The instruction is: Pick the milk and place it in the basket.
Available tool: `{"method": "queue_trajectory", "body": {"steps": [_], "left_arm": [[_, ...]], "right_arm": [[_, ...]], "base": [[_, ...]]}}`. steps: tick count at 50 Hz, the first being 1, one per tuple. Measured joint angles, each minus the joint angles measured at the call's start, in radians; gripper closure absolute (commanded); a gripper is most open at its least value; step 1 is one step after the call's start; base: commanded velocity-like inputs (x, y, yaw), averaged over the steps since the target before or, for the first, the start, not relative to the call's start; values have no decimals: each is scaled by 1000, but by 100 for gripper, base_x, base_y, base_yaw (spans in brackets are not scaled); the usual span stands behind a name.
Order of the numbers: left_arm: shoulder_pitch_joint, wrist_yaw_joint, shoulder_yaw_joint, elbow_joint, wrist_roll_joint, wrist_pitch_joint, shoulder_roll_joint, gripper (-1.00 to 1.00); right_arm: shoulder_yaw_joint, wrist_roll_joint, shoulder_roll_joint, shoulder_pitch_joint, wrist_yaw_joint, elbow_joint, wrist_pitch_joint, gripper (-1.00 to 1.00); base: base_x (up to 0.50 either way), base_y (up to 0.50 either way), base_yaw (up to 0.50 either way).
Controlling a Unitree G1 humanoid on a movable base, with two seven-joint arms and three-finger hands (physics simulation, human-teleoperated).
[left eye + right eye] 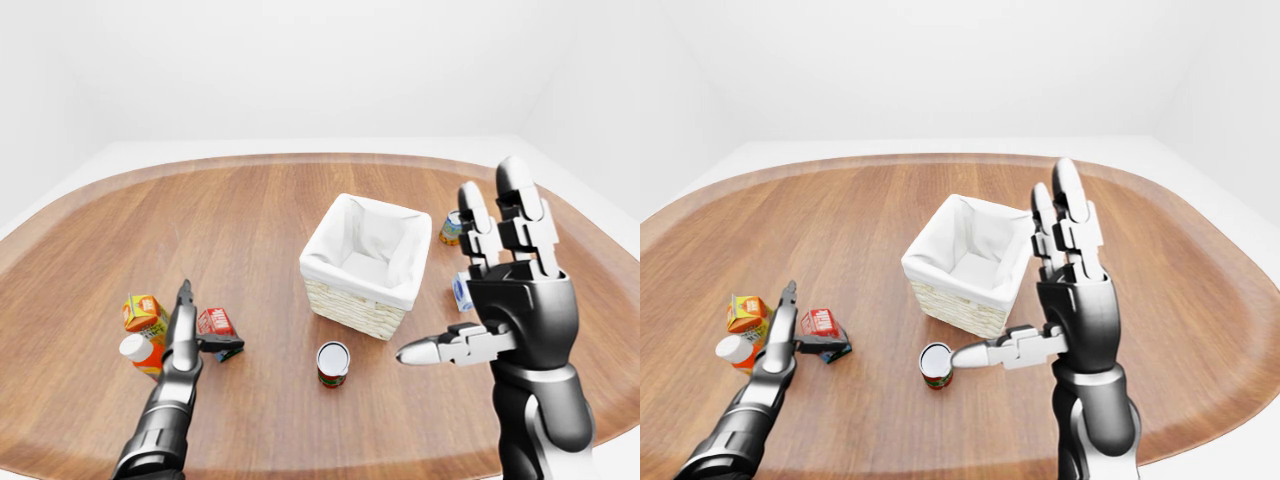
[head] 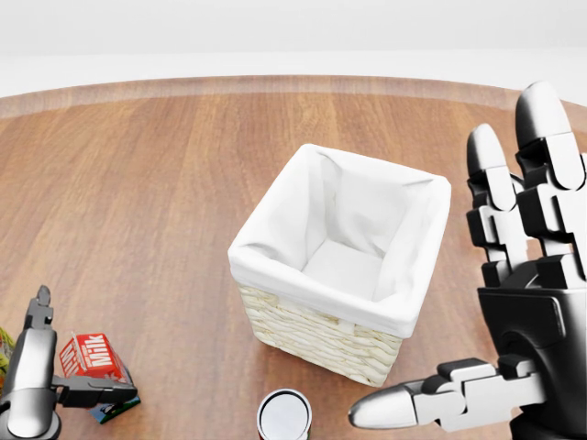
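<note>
Left-eye view, nearest first: the robot's left arm enters at about 7 o'clock, and the left hand (image 1: 190, 335) reaches toward the milk (image 1: 216, 324), a small red carton lying tilted on the wooden bench (image 1: 240, 220). One long finger stands upright along the carton's left side, and a dark thumb lies across its lower edge; the hand is open beside the carton, with a gap between the upright finger and it. The carton still rests on the bench.

Just to the left of that hand, at about 9 o'clock from the milk, stand an orange juice carton (image 1: 144, 313) and a white-capped orange bottle (image 1: 140, 351), close together.

At 6 o'clock in the view a small tin can (image 1: 333, 362) stands upright, apart from the milk and just below the basket.

The right hand (image 1: 505, 290) is raised at 3 o'clock, palm flat, its fingers (image 1: 522, 200) spread straight up and the thumb pointing left toward the can. It holds nothing.

Near the middle sits the basket (image 1: 362, 262), square, woven, with a white cloth liner; the head view shows its inside bare. It stands at about 2 o'clock from the milk, well apart from it.

Farther off, partly hidden by the right hand, a blue-and-white box (image 1: 461, 293) lies right of the basket, and a second can (image 1: 452, 228) stands beyond it toward 1 o'clock.
</note>
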Motion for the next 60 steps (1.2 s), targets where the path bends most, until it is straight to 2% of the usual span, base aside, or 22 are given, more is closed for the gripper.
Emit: {"method": "queue_trajectory", "body": {"steps": [12,14,16,23,29,39,52,60], "left_arm": [[-1,-13,-25,70,39,0,-4,-100],[0,-18,-26,75,41,0,-5,-51],[0,-23,-19,69,40,0,-3,100],[2,-52,0,57,36,0,4,100],[2,-76,-18,67,35,0,2,100],[12,-99,-11,57,19,0,1,100],[67,-154,3,-90,-15,0,-19,100],[70,-178,20,-167,-25,0,-16,100]], "right_arm": [[-8,4,0,-4,-4,-1,0,-100],[-9,5,1,-4,-5,-1,0,-100],[-10,6,1,-4,-5,-1,0,-100],[-12,7,0,-5,-6,-1,0,-100],[-14,8,0,-6,-7,-1,0,-100],[-12,7,1,-4,-7,2,0,-100],[-4,2,1,-1,-7,7,0,-100],[1,-1,1,0,-7,8,0,-100]], "base": [[0,0,0],[0,0,0],[0,0,0],[0,0,0],[0,0,0],[0,0,0],[0,0,0],[0,0,0]]}}
